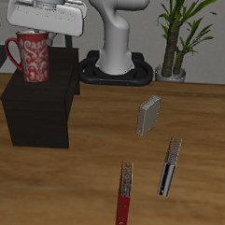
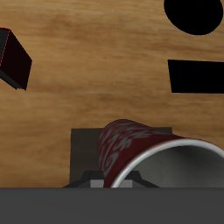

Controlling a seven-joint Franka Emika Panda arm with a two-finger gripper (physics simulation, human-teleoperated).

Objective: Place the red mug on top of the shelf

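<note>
The red mug (image 1: pixel 31 57) stands upright over the back part of the shelf's flat top (image 1: pixel 35 115), handle towards the outer edge. Its base is at the level of the top, and I cannot tell whether it rests there. My gripper (image 1: pixel 46 33) comes down from above onto the mug's rim and is shut on it. In the wrist view the mug (image 2: pixel 140 149) fills the area close to the camera, showing its light rim and dark inside, with a grey finger (image 2: pixel 85 150) beside it.
A small grey box-like object (image 1: pixel 149 114) stands mid-table. A dark red book (image 1: pixel 125 193) and a black-and-white book (image 1: pixel 169 166) stand upright near the front edge. The robot base (image 1: pixel 117 68) and a potted plant (image 1: pixel 179 38) are at the back.
</note>
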